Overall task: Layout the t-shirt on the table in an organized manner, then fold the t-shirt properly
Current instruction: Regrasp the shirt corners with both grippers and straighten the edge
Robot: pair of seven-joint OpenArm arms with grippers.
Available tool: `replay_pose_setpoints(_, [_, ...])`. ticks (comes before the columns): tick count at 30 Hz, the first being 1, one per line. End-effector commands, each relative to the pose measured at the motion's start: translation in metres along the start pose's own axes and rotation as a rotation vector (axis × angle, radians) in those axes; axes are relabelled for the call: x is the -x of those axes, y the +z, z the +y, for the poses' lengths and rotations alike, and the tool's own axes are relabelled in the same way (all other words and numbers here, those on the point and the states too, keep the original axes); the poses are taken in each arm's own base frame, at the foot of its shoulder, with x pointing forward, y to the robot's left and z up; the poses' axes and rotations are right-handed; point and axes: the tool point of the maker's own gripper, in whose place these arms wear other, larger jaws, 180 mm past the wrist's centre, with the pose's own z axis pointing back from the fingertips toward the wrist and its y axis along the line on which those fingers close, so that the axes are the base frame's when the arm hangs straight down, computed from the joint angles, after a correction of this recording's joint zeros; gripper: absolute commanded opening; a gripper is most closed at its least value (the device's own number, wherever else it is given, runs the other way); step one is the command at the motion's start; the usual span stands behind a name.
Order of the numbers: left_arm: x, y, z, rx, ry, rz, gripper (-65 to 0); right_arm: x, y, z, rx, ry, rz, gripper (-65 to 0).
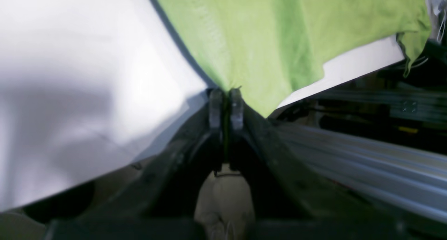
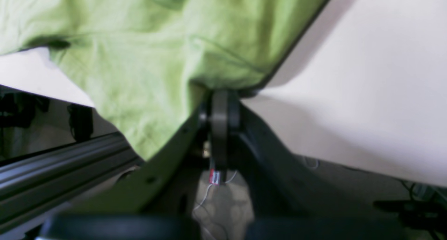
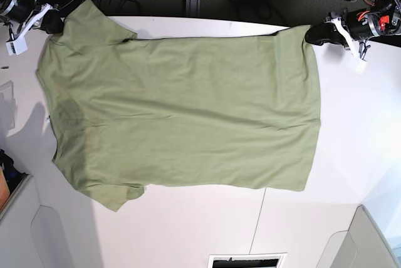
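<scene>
At the far left corner of the table (image 3: 188, 230), the right gripper (image 3: 55, 24) is pinching the t-shirt (image 3: 182, 108) at a sleeve, its jaws pressed together on the green cloth, as the right wrist view shows with fabric bunching just above the closed fingers (image 2: 220, 107). The t-shirt is lying spread flat across most of the white tabletop, sideways in the base view, with both sleeves at the left end, one at the far edge and one nearer the camera, and its hem running down the right side. A thin dark seam is crossing the bare table near the front, and a dark slot is sitting at the near edge. At the far right corner of the cloth, the left gripper (image 3: 313, 35) is clamping the hem corner, jaws narrow with green fabric caught between the fingers (image 1: 236, 109). Beyond the far table edge, tangled cables and dark equipment are lying on a grey floor, and metal rails are showing blurred beneath the table edge in both wrist views.
</scene>
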Motion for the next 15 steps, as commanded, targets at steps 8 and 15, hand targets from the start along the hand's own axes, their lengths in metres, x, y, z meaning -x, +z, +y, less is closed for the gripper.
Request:
replay_pose_setpoints(8, [-0.035, 0.025, 0.006, -0.06, -0.125, -0.003, -65.0, -0.077, 0.013, 0.005, 0.002, 0.106, -0.187, -65.0])
replay_pose_setpoints(15, [-0.101, 0.03, 0.006, -0.093, -0.203, -0.181, -65.0, -0.131, 0.016, 0.009, 0.011, 0.158, -0.306, -65.0])
